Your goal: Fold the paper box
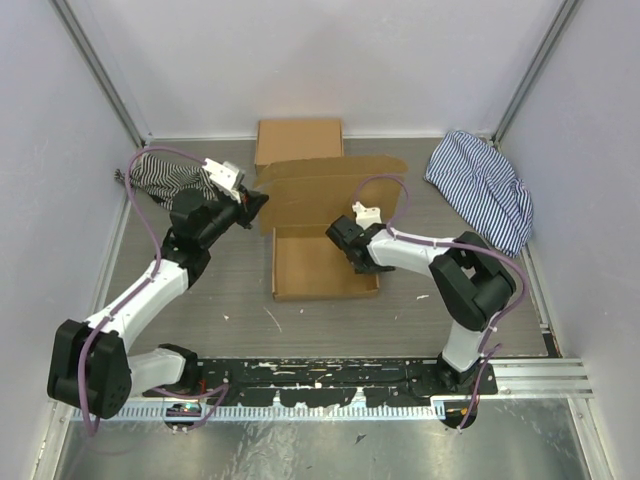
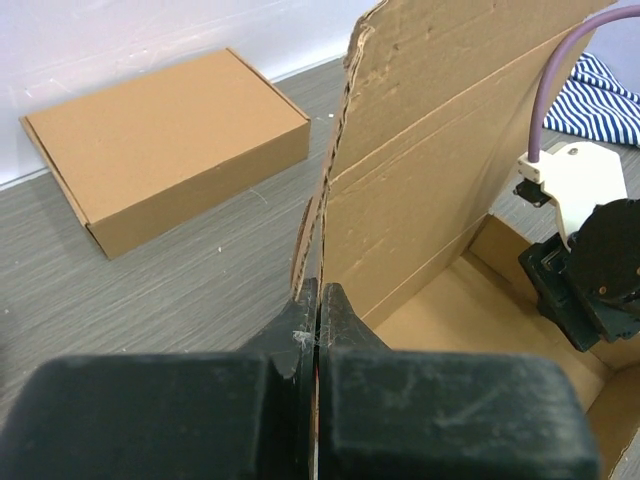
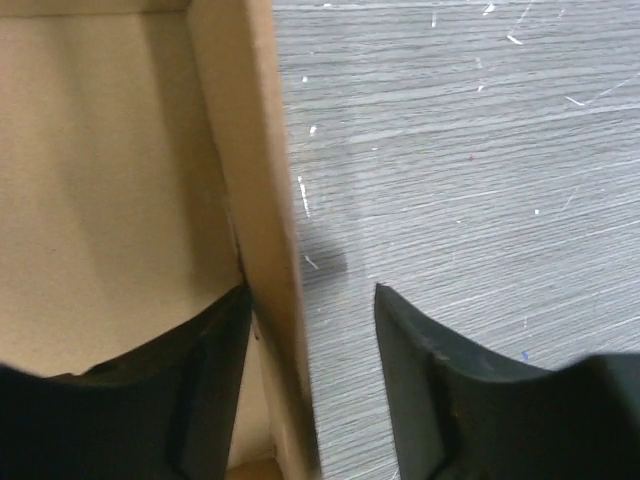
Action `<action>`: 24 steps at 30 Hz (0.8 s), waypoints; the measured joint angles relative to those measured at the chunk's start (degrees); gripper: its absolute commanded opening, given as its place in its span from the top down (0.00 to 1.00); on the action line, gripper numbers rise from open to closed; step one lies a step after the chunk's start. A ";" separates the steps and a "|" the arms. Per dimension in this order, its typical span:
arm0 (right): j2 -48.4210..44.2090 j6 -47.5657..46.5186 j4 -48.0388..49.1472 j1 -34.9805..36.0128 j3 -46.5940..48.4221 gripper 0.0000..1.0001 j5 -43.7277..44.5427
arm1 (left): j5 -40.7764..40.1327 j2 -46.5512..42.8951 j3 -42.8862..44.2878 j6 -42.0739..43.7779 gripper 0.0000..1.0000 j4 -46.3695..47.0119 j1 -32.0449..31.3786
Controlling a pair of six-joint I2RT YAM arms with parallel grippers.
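Note:
The paper box (image 1: pixel 325 268) lies in the middle of the table as a shallow brown tray, with its big lid flap (image 1: pixel 335 188) standing up at the back. My left gripper (image 1: pixel 252 205) is shut on the left edge of that raised flap. In the left wrist view the cardboard (image 2: pixel 430 170) runs down between the closed jaws of the left gripper (image 2: pixel 320 298). My right gripper (image 1: pixel 352 246) is open astride the tray's right wall (image 3: pixel 255 200). One right finger (image 3: pixel 215 350) is inside the box, close against the wall. The other (image 3: pixel 420 360) is outside, above the table.
A neat closed cardboard box (image 1: pixel 298 140) stands against the back wall, just behind the raised flap. One striped cloth (image 1: pixel 160 176) lies at the back left behind the left arm, another (image 1: pixel 482 190) at the back right. Walls enclose the table on three sides.

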 measured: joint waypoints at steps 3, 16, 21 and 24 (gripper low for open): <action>-1.42 0.28 -0.26 -0.33 -0.50 0.37 -0.11 | -0.11 -0.20 0.02 0.17 1.00 0.00 -0.07; -26.25 -8.41 -1.86 -1.09 5.29 0.30 -3.72 | -0.09 -0.22 0.02 0.96 1.00 -3.02 -0.61; -33.35 -18.14 -0.28 -13.03 13.60 0.27 -12.22 | -0.13 -0.33 0.02 1.29 1.00 -3.34 -0.61; -32.83 -22.73 0.68 -22.71 17.79 0.25 -18.93 | -0.28 -0.48 0.02 1.57 1.00 -3.41 -0.61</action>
